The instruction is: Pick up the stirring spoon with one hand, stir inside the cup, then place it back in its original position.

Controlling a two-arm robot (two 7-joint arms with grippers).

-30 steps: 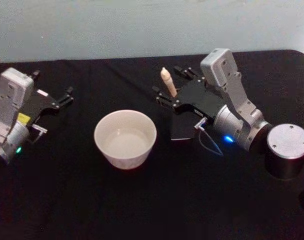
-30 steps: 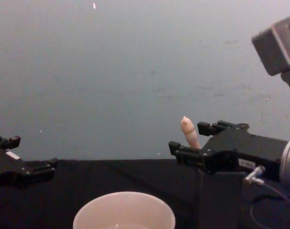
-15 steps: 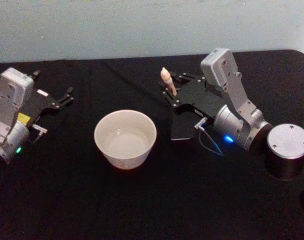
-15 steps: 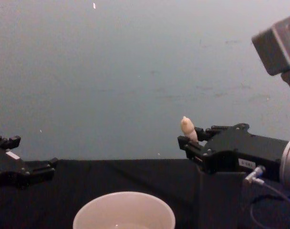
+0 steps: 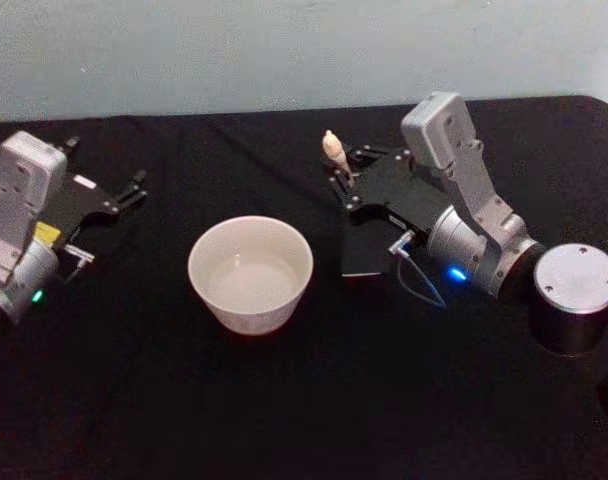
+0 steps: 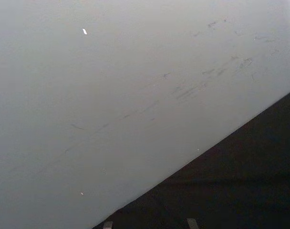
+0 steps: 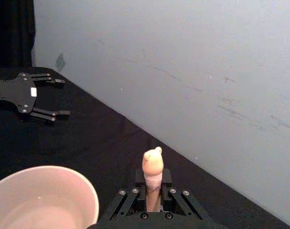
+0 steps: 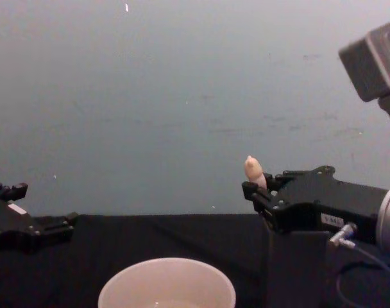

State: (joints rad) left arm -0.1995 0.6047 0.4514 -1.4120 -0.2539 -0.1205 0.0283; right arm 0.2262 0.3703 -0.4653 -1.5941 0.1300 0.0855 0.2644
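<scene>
The left gripper sits parked at the left side of the black tabletop, fingers spread and empty, well apart from the task's things.

The cup stands upright at centre, between the two arms.

To the right of the cup, the stirring spoon stands nearly vertical. Its long axis runs up and down, the knobbed handle tip is uppermost, and in the chest view the tip leans slightly toward the robot's left. The shaft and bowl point downward.

The right gripper is clenched on the pale handle just below the knob, as the right wrist view shows. The dark grey holder sits directly beneath the gripper body. The bowl end is in the holder.

Handling judgement: the spoon is likely light and stiff. The smooth, tapered handle could slip through the fingers or pivot. The present hold under the knob suits a straight vertical lift.
</scene>
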